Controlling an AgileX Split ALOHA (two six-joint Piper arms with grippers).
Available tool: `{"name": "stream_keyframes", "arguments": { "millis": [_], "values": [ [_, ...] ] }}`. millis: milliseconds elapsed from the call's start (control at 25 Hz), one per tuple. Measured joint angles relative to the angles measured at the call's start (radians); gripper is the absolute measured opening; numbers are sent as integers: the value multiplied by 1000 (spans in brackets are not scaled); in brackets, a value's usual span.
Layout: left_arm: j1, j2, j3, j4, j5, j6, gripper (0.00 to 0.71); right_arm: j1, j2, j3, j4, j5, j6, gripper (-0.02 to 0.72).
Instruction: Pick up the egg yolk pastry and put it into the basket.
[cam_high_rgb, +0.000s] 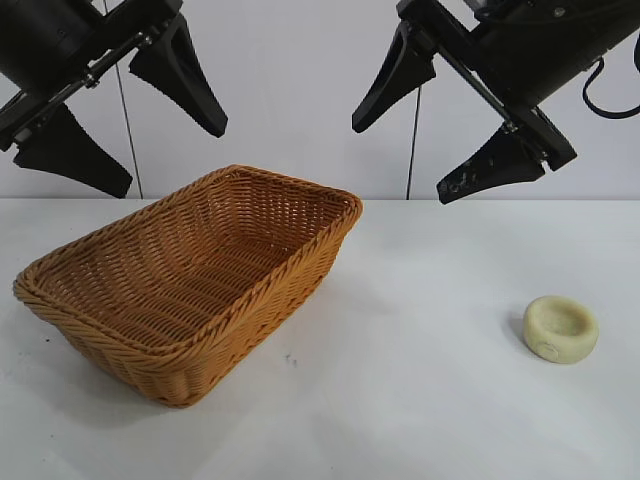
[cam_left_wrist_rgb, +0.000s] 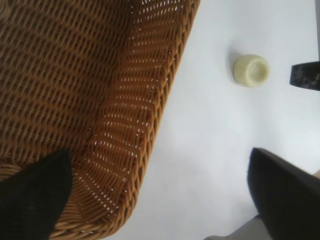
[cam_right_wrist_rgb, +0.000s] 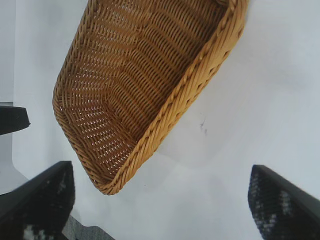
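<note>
The egg yolk pastry (cam_high_rgb: 561, 328) sits on the white surface (cam_high_rgb: 420, 400) at the right of the scene, toward the near edge, its dimpled top facing up. It is well apart from the basket (cam_high_rgb: 300, 275), which stands on the left half of the surface with one long side angled toward the middle. Nothing lies inside the basket.

The left end effector (cam_high_rgb: 125, 120) hangs high at the far left, above the near end of the basket, with its two black fingers spread wide and nothing between them. In the left wrist view the basket (cam_left_wrist_rgb: 160, 100) fills one side of the picture and the pastry (cam_left_wrist_rgb: 251, 70) lies on the bare surface beyond its rim.

The right end effector (cam_high_rgb: 420, 125) hangs high at the far right, nearer the camera than the pastry and above it, also spread wide and carrying nothing. Its wrist view shows the basket (cam_right_wrist_rgb: 210, 75) and the bare surface (cam_right_wrist_rgb: 260, 125) beside it, but not the pastry.

Neither end effector touches the pastry or the basket.
</note>
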Motion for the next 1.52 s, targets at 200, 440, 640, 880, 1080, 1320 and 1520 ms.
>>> {"name": "stream_keyframes", "arguments": {
  "millis": [200,440,640,880,1080,1320,1520],
  "values": [
    [0,0,0,1,0,0,683,0,0,0,0,0,0,675],
    [0,0,0,2,0,0,683,0,0,0,0,0,0,675],
    [0,0,0,2,0,0,683,0,0,0,0,0,0,675],
    [0,0,0,2,0,0,683,0,0,0,0,0,0,675],
    [0,0,0,2,-1,0,683,0,0,0,0,-1,0,675],
    [0,0,0,2,-2,0,683,0,0,0,0,-3,0,675],
    [0,-1,0,2,-3,-35,683,0,0,0,0,-3,0,675]
  ]
}}
